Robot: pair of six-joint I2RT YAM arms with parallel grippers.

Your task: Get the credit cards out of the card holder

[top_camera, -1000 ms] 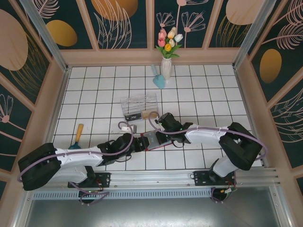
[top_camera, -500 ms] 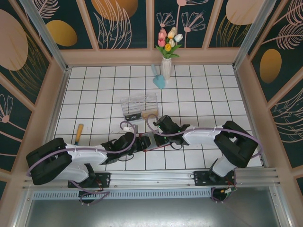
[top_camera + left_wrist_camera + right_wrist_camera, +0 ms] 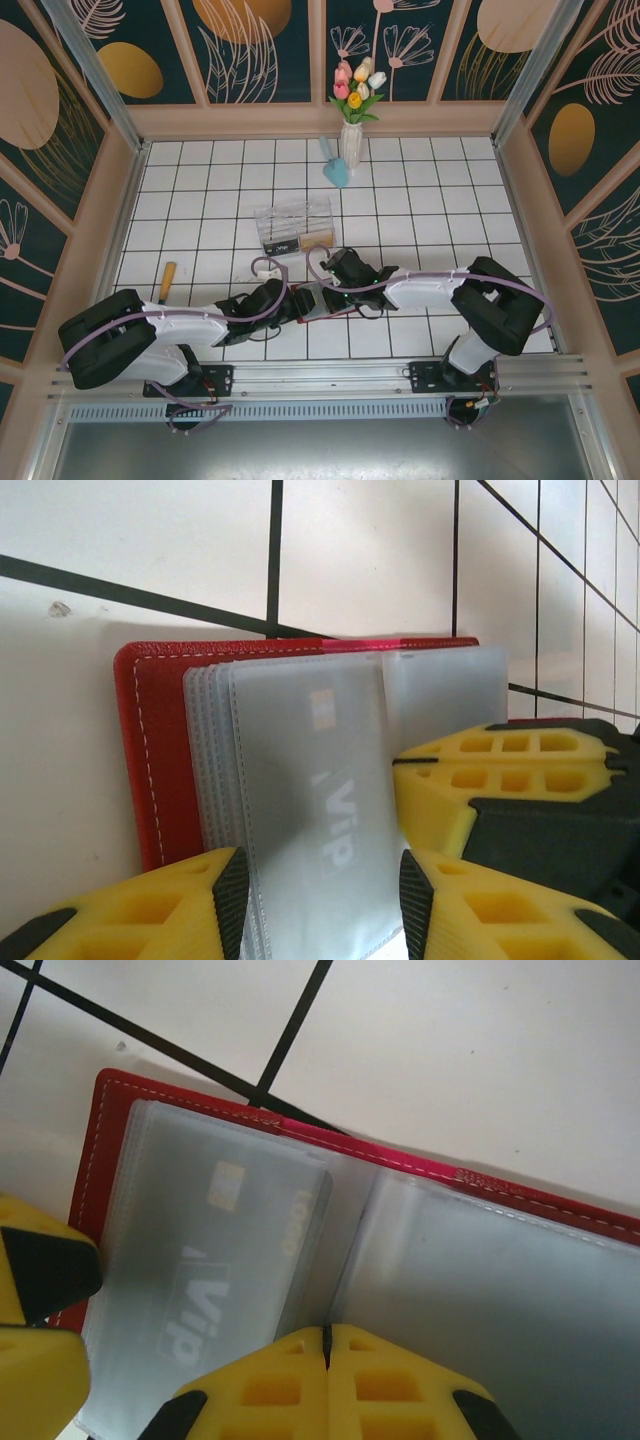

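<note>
In the left wrist view the card holder (image 3: 160, 740) runs off the bottom edge between the fingers of my left claw (image 3: 322, 882), and my right claw (image 3: 470, 780) covers its right part. Whether my left pads (image 3: 233, 880) press the frosted sleeves (image 3: 440, 695) I cannot tell. The card (image 3: 210, 1260) shows through them as a blurred "ViP", a gold chip and "LOGO". From above, a black card and a tan one can be seen in the clear box (image 3: 293, 227).

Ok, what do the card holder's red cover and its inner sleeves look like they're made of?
Red cover: likely leather or faux leather, matte with a fine grain and white stitching along the edge. Inner sleeves: frosted, translucent soft plastic, probably vinyl; the VIP card shows hazily through them.
</note>
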